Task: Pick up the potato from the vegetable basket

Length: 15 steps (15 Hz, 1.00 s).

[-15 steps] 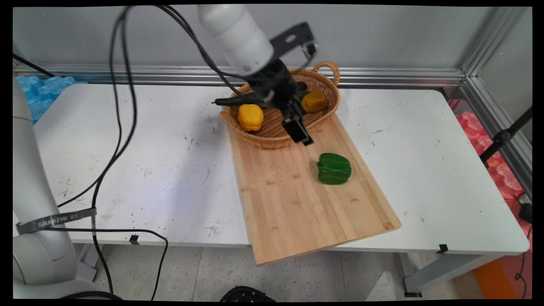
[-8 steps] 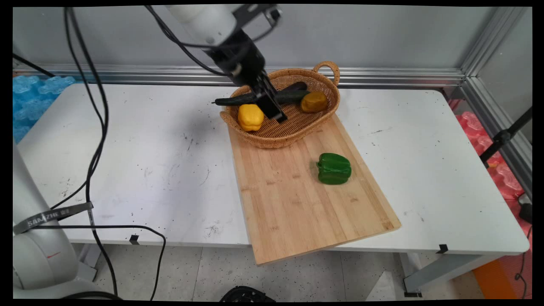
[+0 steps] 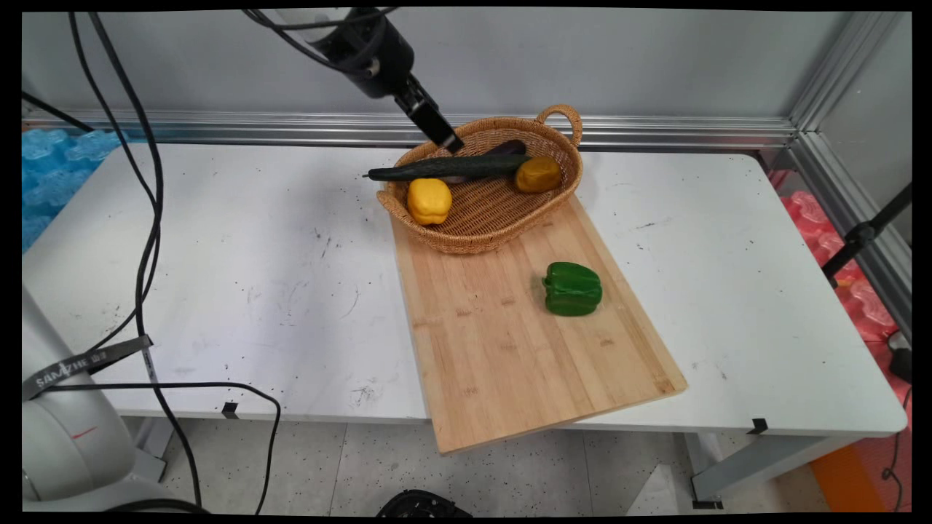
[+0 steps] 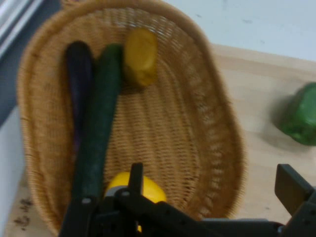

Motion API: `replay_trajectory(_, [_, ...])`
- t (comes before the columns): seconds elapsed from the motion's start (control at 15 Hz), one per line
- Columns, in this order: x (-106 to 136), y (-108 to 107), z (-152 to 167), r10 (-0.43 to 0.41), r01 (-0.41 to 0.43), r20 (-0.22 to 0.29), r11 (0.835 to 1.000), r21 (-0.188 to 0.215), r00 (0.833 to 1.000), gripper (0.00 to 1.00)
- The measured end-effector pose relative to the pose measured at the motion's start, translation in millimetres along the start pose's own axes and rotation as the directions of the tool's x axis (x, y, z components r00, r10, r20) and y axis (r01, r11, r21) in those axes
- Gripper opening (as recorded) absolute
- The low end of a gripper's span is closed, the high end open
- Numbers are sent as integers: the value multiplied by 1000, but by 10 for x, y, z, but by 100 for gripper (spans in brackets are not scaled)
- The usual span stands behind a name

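My gripper (image 3: 441,136) hangs open and empty above the back left rim of a wicker basket (image 3: 466,244). In the basket lie a long dark green cucumber (image 3: 451,168), a dark eggplant (image 3: 506,148) behind it, a yellow pepper (image 3: 429,201) at the left and an orange-yellow pepper (image 3: 538,174) at the right. The hand view looks down into the basket (image 4: 217,128): cucumber (image 4: 101,128) and eggplant (image 4: 80,84) lie side by side, one yellow pepper (image 4: 140,57) is at the far end, and the other (image 4: 148,190) is just beyond the gripper (image 4: 213,180).
The basket stands on the far end of a wooden cutting board (image 3: 510,349) that overhangs the table's near edge. A green pepper (image 3: 572,289) lies on the board toward its right side, also seen as the green pepper (image 4: 301,116) in the hand view. Black cables (image 3: 145,240) hang at the left.
The gripper has risen and drawn back to the left, from over the basket's front rim by the board to above its back left rim. The vegetables have not moved.
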Motion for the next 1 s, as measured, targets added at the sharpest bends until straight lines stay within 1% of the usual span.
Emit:
replay_trajectory(0.2, [39, -166, 38, -14, 15, -28, 999, 29, 1000, 100])
replay_trajectory(0.33, [74, -222, 99, -11, 12, -38, 999, 36, 999, 100])
replay_trajectory(0.47, [131, -286, 230, 3, -1, -46, 999, 41, 999, 100])
replay_trajectory(0.73, [292, -388, 608, 28, -26, -50, 998, 50, 998, 100])
replay_trajectory(1.0, [470, -439, 1005, 65, -63, -43, 997, 51, 997, 100])
